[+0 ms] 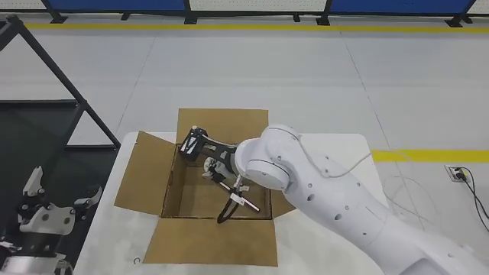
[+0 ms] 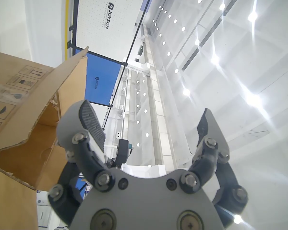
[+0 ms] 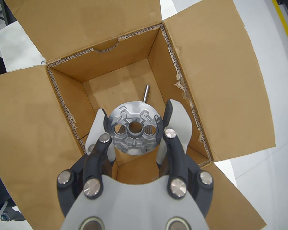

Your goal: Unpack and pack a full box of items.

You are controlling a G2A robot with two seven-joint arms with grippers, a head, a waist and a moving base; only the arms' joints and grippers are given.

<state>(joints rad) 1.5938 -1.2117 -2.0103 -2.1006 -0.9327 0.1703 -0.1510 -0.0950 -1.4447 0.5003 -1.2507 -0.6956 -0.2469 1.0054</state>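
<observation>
The right hand [image 3: 136,112] points down into the open cardboard box [image 3: 105,25], gripping a round metal disc [image 3: 134,130] by its rim, a shaft showing beyond it inside the box. The box stands on the white worktop [image 1: 336,149]. The left hand [image 2: 146,112], spread wide and empty, faces the ceiling beside a box flap.

Glossy white arm [image 1: 328,191], grey-and-black right hand [image 3: 135,110] with silver screws [image 3: 171,134]

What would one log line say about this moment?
right gripper: shut on metal disc, over open box | left gripper: open, empty | box floor: metal rod
</observation>
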